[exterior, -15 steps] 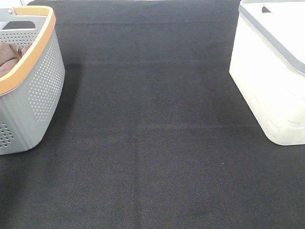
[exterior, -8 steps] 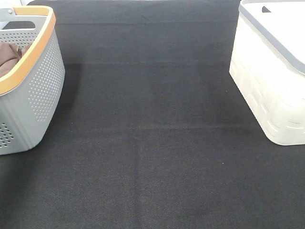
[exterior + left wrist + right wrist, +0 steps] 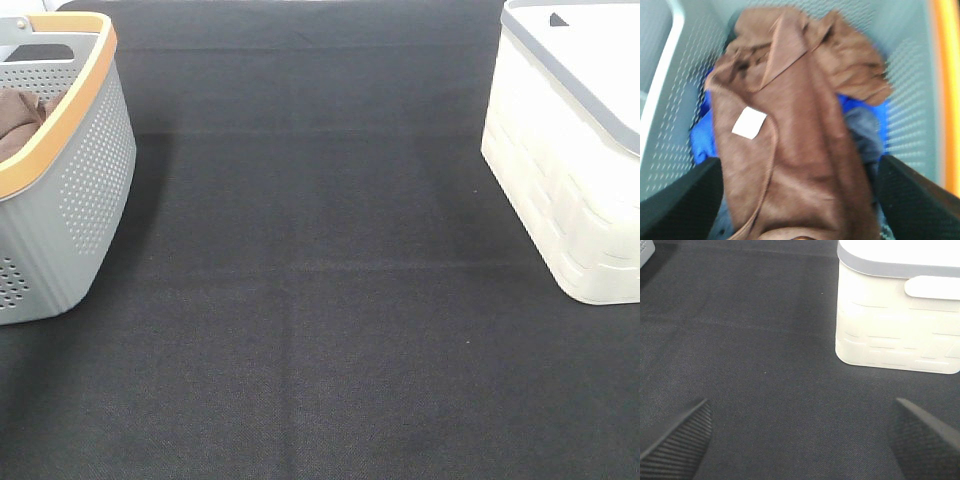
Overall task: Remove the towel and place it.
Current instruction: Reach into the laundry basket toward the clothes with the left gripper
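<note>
The rust-brown towel [image 3: 805, 150] lies crumpled inside the grey basket [image 3: 910, 65], its white tag [image 3: 749, 122] facing up. In the exterior view only a bit of the towel [image 3: 20, 120] shows in the grey basket [image 3: 90, 170] at the far left. My left gripper [image 3: 800, 200] is open just above the towel, with a finger on each side of it. My right gripper [image 3: 800, 435] is open and empty above the black table [image 3: 765, 355]. Neither gripper shows in the exterior view.
A blue cloth [image 3: 702, 140] and a grey cloth [image 3: 865, 135] lie under the towel. The grey basket has an orange rim [image 3: 70, 100]. A white basket [image 3: 570, 190] with a grey rim stands at the right of the black table [image 3: 320, 300]; it also shows in the right wrist view [image 3: 890, 325].
</note>
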